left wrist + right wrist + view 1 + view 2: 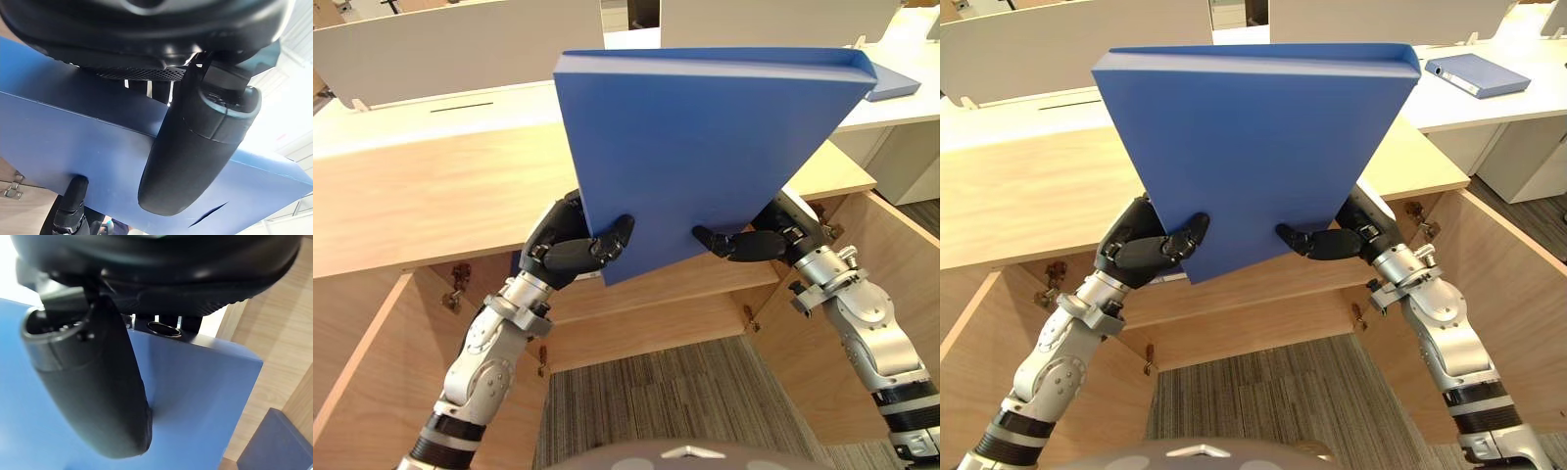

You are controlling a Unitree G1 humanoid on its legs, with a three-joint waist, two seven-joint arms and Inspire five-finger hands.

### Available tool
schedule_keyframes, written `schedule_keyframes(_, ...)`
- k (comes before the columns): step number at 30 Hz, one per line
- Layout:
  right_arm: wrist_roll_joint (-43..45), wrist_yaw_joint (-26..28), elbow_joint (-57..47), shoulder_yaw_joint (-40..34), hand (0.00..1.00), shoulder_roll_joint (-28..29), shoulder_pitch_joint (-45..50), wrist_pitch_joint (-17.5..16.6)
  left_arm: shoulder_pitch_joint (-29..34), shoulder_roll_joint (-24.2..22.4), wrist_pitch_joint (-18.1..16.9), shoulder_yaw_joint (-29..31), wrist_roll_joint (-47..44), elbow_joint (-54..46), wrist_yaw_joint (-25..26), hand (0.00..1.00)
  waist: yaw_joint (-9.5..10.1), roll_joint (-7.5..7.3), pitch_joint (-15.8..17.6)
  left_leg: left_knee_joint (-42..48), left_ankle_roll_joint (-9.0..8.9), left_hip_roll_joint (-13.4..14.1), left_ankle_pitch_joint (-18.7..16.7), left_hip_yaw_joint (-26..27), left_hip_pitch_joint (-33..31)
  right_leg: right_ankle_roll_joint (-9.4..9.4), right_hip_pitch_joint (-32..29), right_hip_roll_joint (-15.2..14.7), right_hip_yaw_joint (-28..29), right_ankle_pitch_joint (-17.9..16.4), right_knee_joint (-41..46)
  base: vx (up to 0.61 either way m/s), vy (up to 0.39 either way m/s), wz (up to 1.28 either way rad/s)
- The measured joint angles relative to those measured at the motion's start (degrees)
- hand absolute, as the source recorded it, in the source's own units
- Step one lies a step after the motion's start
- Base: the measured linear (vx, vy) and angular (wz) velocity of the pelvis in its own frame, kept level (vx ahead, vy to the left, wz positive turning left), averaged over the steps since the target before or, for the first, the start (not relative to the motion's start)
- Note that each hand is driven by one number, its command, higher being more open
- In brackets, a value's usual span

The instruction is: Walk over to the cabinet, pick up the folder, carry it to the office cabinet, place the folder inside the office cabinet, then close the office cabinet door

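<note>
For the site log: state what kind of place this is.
Probably an office: white desks with upright divider panels, a light wooden cabinet standing open, and a flat blue folder lying on a desk at the robot's right.

Office, desks beyond.
I see grey striped carpet [685, 392] lower centre; white desks [1469, 110] and partition panels [440, 49] across the top.

Office cabinet [646, 338] is standing open, free between left door [362, 392] and right door [891, 264]. Cabinet top [411, 206] is overhanging; shelf [685, 284] is crossing inside.
</note>
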Motion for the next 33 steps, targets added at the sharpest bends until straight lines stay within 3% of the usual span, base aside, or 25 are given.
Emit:
schedule_keyframes(1, 0.0, 0.0, 0.0, 0.0, 0.00, 0.2, -0.3, -0.1, 0.0, -0.1, 0.0, 0.0, -0.2, 0.0, 0.1, 1.00, 0.02, -0.01, 0.0, 0.0, 0.03, 0.0, 0.1, -0.1, -0.1, -0.07, 0.0, 0.0, -0.1, 0.0, 0.0, -0.03, 0.001, 0.05)
schedule_keyframes(10, -0.3, 0.8, -0.1, 0.0, 0.00, 3.7, -0.9, 0.6, 0.1, -2.2, -0.8, 1.6, 1.9, 0.4, 1.5, 1.00, 0.03, -0.21, 0.0, 0.0, 0.18, -0.1, 0.9, -0.6, -1.2, -0.26, -0.7, -0.1, -0.5, 0.6, -0.3, -0.03, 0.001, 0.03)
schedule_keyframes(19, -5.0, 0.3, -1.4, -1.4, 0.00, 10.7, -0.8, 0.8, 1.5, -9.4, -2.5, 5.6, 10.3, -0.5, 4.5, 1.00, 0.28, -0.29, 0.0, -0.3, 0.26, -0.1, 1.4, -1.6, -1.7, -0.35, -0.7, -0.1, -1.4, 0.6, -0.4, -0.02, -0.001, 0.05)
schedule_keyframes(26, -5.1, -5.4, -7.6, -9.1, 0.00, 19.3, -0.1, 0.8, 6.2, -17.4, -5.4, 10.8, 18.6, -8.8, 10.4, 1.00, 0.94, -0.69, 0.1, 0.0, 0.27, -0.2, 1.4, -2.2, -1.9, -0.35, -0.4, -0.3, -2.2, 0.7, -0.7, 0.01, 0.000, 0.05)
schedule_keyframes(30, -4.9, -7.7, -12.9, -12.6, 0.00, 23.4, 3.1, -0.7, 8.6, -24.3, -9.6, 19.0, 22.9, -11.9, 17.3, 1.00, 0.98, -0.81, 0.0, -0.3, 0.27, -0.2, 1.4, -3.3, -1.9, -0.36, 0.3, -0.3, -3.3, 0.6, -1.1, -0.01, -0.005, 0.13)
schedule_keyframes(33, -4.9, -7.5, -14.8, -12.6, 0.00, 25.0, 4.7, -1.1, 10.5, -26.8, -11.3, 22.7, 26.5, -13.0, 21.3, 1.00, 1.29, -0.86, 0.0, -0.3, 0.28, -0.3, 1.4, -3.4, -1.9, -0.36, 0.4, -0.4, -3.4, 0.6, -1.1, -0.02, 0.000, 0.03)
